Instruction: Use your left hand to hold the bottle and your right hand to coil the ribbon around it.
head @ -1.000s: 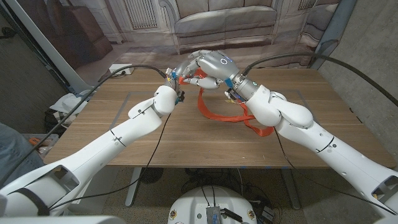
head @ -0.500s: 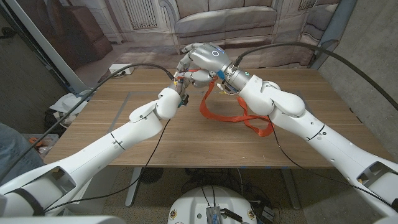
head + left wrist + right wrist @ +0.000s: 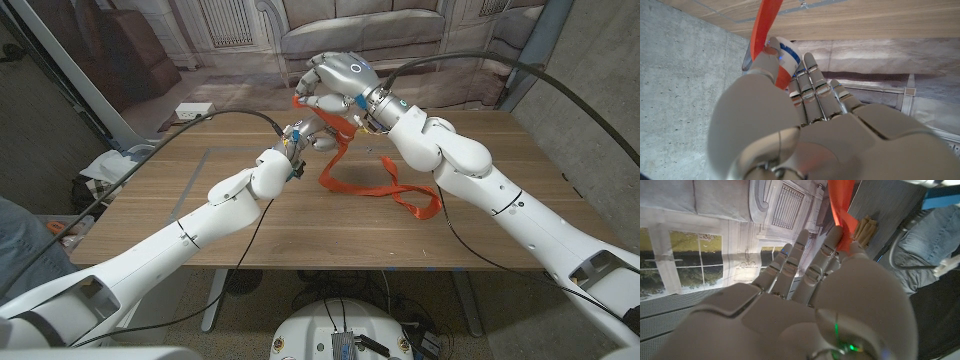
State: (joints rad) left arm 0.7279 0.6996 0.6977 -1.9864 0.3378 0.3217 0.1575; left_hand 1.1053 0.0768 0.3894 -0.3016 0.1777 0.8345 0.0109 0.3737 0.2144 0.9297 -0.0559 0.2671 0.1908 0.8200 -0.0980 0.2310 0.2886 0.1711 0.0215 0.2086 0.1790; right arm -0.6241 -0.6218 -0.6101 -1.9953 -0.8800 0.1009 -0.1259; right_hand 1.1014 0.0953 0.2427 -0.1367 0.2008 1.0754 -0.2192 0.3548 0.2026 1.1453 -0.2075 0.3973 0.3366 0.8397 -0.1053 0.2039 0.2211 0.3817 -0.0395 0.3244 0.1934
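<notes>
Gripping the bottle (image 3: 781, 52) in our left hand (image 3: 305, 135) above the table (image 3: 200, 210), we are pinching the ribbon (image 3: 385, 190) (limp, slippery) near its end with our right hand (image 3: 335, 80), slack trailing.

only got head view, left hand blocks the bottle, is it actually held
Observer: Yes. Left wrist view has the left hand gripping the bottle, white with a blue band.
Operator: anything on it
Observer: The ribbon lies across it and passes behind the thumb.
Operator: other side got a grip
Observer: Right wrist view has the right hand pinching the ribbon at its fingers.
</notes>
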